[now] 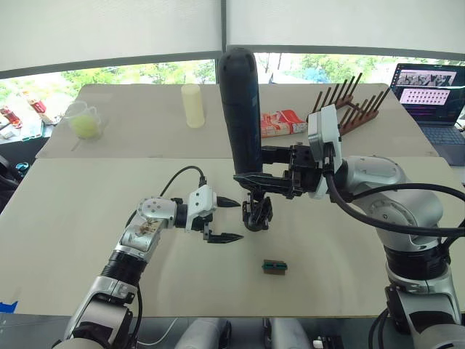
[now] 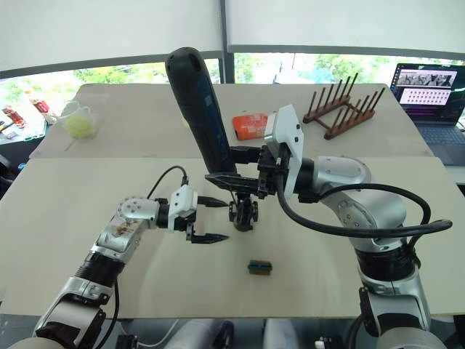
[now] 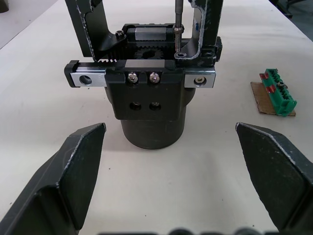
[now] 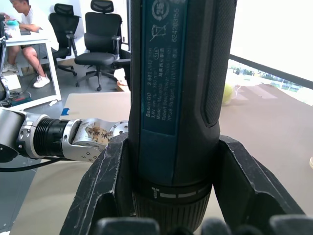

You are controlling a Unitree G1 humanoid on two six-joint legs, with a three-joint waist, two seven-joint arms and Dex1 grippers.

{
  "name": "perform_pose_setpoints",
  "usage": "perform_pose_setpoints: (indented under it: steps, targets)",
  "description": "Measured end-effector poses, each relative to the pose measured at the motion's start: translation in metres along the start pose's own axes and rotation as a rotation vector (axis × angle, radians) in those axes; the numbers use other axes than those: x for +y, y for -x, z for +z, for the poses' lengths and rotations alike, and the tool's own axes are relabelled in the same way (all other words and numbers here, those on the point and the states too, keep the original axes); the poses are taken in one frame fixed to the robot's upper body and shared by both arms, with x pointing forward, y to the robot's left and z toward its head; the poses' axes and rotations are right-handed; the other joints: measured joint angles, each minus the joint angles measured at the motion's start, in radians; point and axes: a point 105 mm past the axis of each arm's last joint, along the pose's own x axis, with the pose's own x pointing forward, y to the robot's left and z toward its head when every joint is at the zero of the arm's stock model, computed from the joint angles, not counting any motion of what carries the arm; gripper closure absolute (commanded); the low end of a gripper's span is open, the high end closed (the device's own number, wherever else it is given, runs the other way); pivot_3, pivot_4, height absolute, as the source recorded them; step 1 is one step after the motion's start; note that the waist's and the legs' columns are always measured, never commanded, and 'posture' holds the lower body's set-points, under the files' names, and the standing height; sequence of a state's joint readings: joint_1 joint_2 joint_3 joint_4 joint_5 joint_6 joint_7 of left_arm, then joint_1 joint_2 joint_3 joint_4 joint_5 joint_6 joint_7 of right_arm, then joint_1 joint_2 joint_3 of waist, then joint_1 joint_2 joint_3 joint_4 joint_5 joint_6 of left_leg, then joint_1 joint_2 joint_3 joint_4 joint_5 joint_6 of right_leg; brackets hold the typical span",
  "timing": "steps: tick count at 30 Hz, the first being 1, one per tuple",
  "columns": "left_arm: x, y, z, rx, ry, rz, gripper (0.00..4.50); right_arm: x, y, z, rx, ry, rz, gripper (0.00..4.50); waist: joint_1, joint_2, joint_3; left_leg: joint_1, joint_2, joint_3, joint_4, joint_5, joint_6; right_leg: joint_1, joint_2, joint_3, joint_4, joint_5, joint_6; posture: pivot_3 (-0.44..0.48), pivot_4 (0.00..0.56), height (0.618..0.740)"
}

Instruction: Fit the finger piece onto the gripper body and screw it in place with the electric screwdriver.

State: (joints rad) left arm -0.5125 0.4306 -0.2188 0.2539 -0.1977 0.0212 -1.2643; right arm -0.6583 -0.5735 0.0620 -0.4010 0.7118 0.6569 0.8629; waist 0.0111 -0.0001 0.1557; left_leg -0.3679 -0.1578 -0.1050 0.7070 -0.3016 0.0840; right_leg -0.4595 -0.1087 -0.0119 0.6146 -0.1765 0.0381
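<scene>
1. The table carried the work.
2. The right gripper clamped the electric screwdriver upright, its bit down on the gripper body.
3. The left gripper stood wide apart just beside that body, holding nothing.
4. A green block lay nearby.

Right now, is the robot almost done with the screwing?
Partly. Both fingers already stand on the gripper body, so the fitting looks done. The right gripper holds the screwdriver upright, its bit down at a screw on the body. The left gripper waits open beside it. Tightening is left.
</scene>
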Motion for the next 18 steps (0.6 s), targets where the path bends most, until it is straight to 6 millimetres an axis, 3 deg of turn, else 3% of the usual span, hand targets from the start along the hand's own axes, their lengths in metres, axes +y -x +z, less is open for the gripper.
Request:
perform_pose_setpoints:
  steps: [18]
  targets:
    - [-0.0001,-0.0006,0.0002,-0.002,0.000,0.000,0.00,0.0020,0.0006,-0.0025,0.002,-0.007,0.002,2.59,0.000,0.000,0.000,0.000,0.000,0.000,0.000,0.000,0.000,0.000,0.000,0.000,0.000,0.000,0.000,0.000,0.150,0.740]
